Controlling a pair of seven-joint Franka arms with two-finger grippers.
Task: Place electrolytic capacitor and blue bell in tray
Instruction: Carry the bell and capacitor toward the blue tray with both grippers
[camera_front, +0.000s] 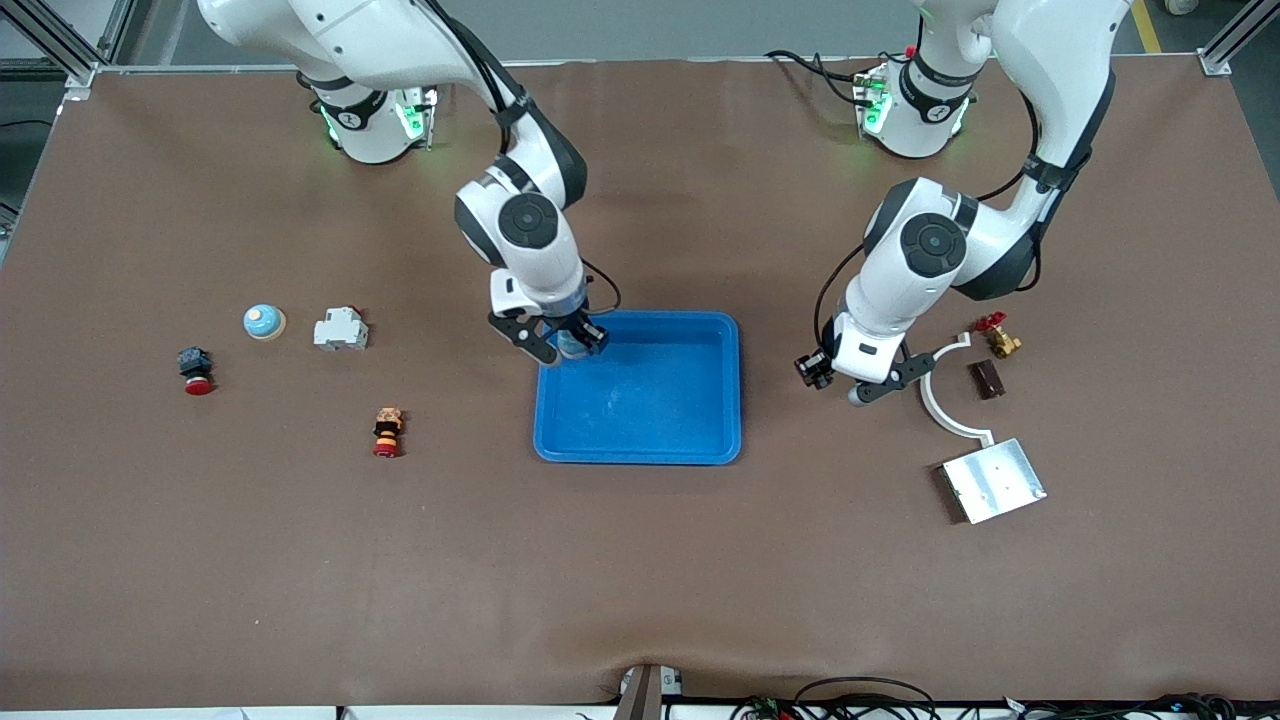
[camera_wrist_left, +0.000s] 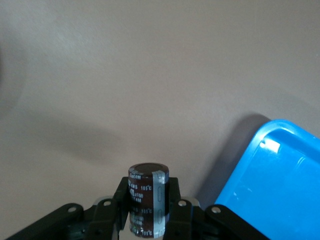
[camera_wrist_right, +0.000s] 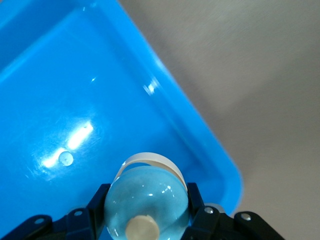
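bell (camera_wrist_right: 147, 202): lower rim hidden by jaws | capacitor (camera_wrist_left: 146, 205): base just inside edge

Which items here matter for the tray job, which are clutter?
Job: tray; bell in right gripper over the tray; capacitor in left gripper.
Clutter: second bell, white breaker, two red pushbuttons, brass valve, white bracket, metal plate.

Bell (camera_wrist_right: 147, 200) over tray (camera_front: 700, 450), capacitor (camera_wrist_left: 146, 200) held on its side

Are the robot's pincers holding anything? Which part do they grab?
Yes. The right pincer grips a blue bell by its sides, over the tray. The left pincer squeezes a capacitor around its body.
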